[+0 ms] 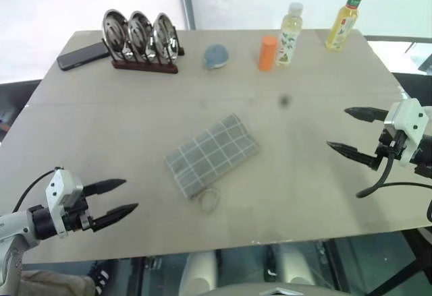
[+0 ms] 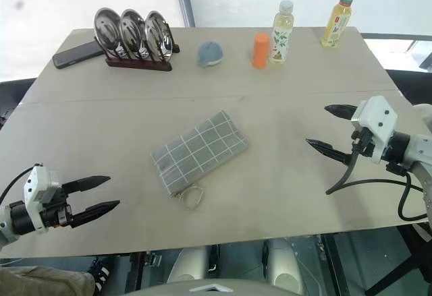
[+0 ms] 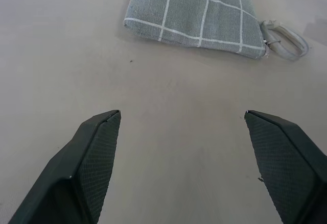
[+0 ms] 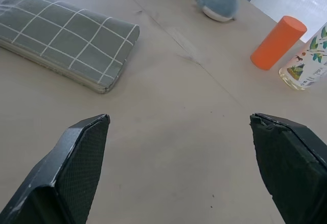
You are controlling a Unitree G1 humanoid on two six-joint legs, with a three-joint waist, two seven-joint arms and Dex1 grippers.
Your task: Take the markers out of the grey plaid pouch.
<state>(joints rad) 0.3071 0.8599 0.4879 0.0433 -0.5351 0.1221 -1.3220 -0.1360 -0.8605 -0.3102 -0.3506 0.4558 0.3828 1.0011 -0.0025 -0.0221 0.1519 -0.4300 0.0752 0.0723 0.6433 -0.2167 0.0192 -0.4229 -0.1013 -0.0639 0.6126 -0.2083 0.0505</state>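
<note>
Currently, from the head views: grey plaid pouch (image 1: 212,154) flat at mid-bench (image 1: 304,195), lying diagonally, cord loop (image 1: 209,200) at the near end. Closed and flat; markers presumably inside, none visible. Left gripper (image 1: 121,198) low at the near left corner, fingers apart, holding nothing, aimed toward the pouch. Right gripper (image 1: 356,131) at the right edge, fingers likewise apart and empty, also turned inward. Both well apart from the pouch, flanking it, probably a ready stance for a two-handed approach: one to pin the fabric, one to work the opening. Along the far edge, clear of the work area: rack of metal dishes (image 1: 140,40), phone (image 1: 84,56), blue-grey lump (image 1: 216,56), orange cylinder (image 1: 267,52), two bottles (image 1: 291,33).

Next, left wrist view: pouch (image 3: 196,9) ahead of the spread fingers (image 3: 92,163), loop (image 3: 284,39) at one end, bare bench between.

Finally, right wrist view: opposite end of the pouch (image 4: 66,38) beyond the parted fingers (image 4: 71,168); lump (image 4: 219,4) and orange cylinder (image 4: 277,42) farther off.
</note>
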